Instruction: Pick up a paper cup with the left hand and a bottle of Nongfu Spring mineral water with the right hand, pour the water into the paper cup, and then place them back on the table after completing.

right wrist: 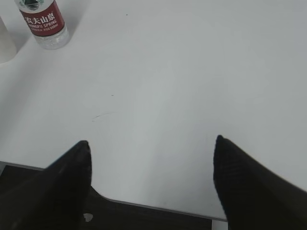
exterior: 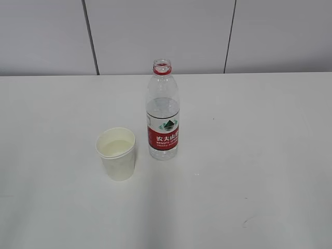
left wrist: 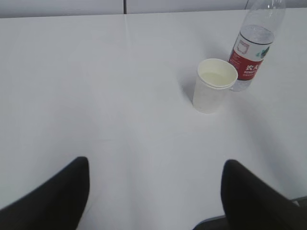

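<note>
A white paper cup (exterior: 116, 153) stands upright on the white table (exterior: 249, 155) with some liquid in it. Just right of it stands a clear Nongfu Spring bottle (exterior: 163, 111) with a red label, a red neck ring and no cap, partly filled. Neither arm shows in the exterior view. In the left wrist view the left gripper (left wrist: 156, 165) is open and empty, well short of the cup (left wrist: 214, 85) and bottle (left wrist: 253, 45). In the right wrist view the right gripper (right wrist: 151, 146) is open and empty above the table's near edge, far from the bottle (right wrist: 44, 23).
A grey panelled wall (exterior: 166, 33) runs behind the table. A faint scratch mark (right wrist: 103, 115) lies on the tabletop. The table's near edge (right wrist: 158, 207) shows below the right gripper.
</note>
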Motion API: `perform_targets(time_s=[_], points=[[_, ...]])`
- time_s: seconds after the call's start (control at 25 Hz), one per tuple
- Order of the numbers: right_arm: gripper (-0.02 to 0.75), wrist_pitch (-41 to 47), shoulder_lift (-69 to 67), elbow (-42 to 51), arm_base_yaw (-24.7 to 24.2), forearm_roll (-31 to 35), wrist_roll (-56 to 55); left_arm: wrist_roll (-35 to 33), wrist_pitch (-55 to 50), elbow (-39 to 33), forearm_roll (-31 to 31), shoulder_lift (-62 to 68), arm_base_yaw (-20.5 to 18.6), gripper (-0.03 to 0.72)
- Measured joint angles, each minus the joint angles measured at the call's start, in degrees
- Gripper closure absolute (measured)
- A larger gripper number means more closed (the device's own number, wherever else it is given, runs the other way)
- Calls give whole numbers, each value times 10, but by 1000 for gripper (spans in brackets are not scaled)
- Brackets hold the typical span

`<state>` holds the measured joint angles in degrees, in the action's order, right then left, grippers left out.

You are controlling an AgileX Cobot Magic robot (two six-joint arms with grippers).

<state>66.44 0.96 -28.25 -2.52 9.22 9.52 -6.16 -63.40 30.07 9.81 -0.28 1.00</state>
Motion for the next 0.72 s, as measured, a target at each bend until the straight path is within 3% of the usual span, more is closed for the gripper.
perform_targets(time_s=[0.72], points=[[150, -1, 0, 0, 0, 0, 0, 0, 0, 0, 1, 0, 0, 190]])
